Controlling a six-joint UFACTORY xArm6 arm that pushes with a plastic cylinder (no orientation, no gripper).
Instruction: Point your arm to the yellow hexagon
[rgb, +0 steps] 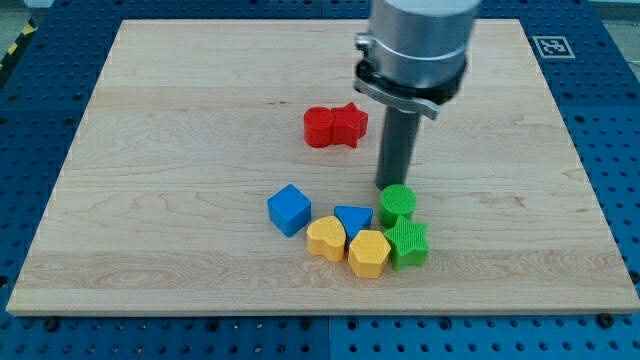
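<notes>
The yellow hexagon (369, 253) lies in the lower middle of the wooden board (150, 150), between a second yellow block (326, 238) at its left and a green star (408, 243) at its right. A blue triangle (352, 219) sits just above it. My tip (392, 187) rests right above a green cylinder (397, 204), touching or nearly touching its top edge. The tip is up and slightly right of the yellow hexagon, with the green cylinder between them.
A blue cube (289, 209) lies left of the cluster. A red cylinder (319, 128) and a red star (349, 124) sit together above the cluster, left of the rod. A marker tag (552, 46) is at the board's top right corner.
</notes>
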